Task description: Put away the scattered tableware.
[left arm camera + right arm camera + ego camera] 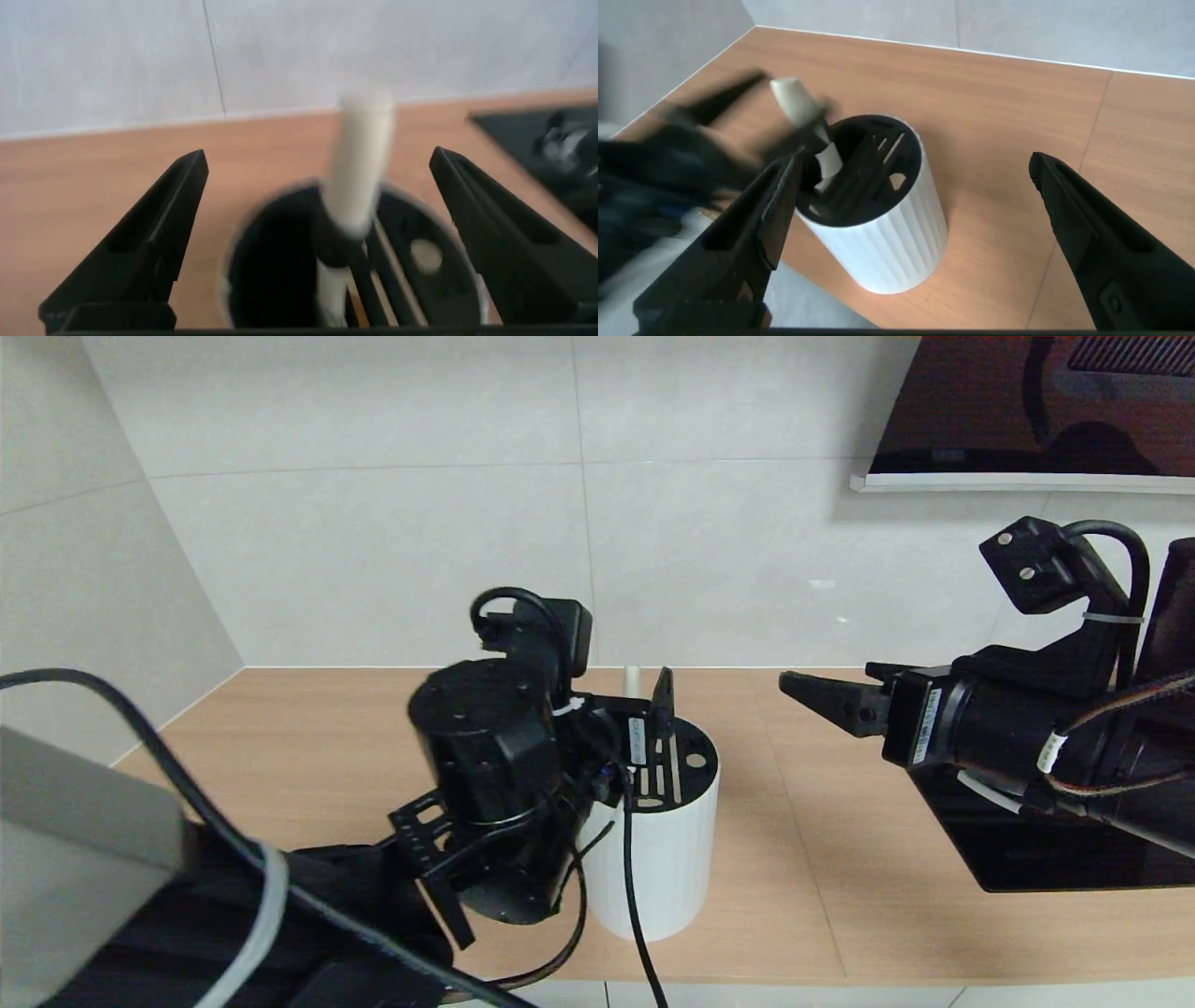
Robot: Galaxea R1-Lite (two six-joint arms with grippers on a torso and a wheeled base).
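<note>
A white ribbed utensil holder [665,859] with a black slotted top stands on the wooden counter. A utensil with a cream handle [360,159] and a black collar stands upright in its round opening. My left gripper [318,163] hovers just above the holder [280,252], open, with the handle between its fingers and untouched. One left finger [663,698] rises beside the handle tip [631,678]. My right gripper [915,166] hangs open in the air to the right of the holder [887,243]; from the head it is a dark wedge [822,700].
A black glass cooktop [1027,849] lies on the counter [308,737] at the right, under my right arm. A tiled wall closes the back and the left side. The counter's front edge runs just below the holder.
</note>
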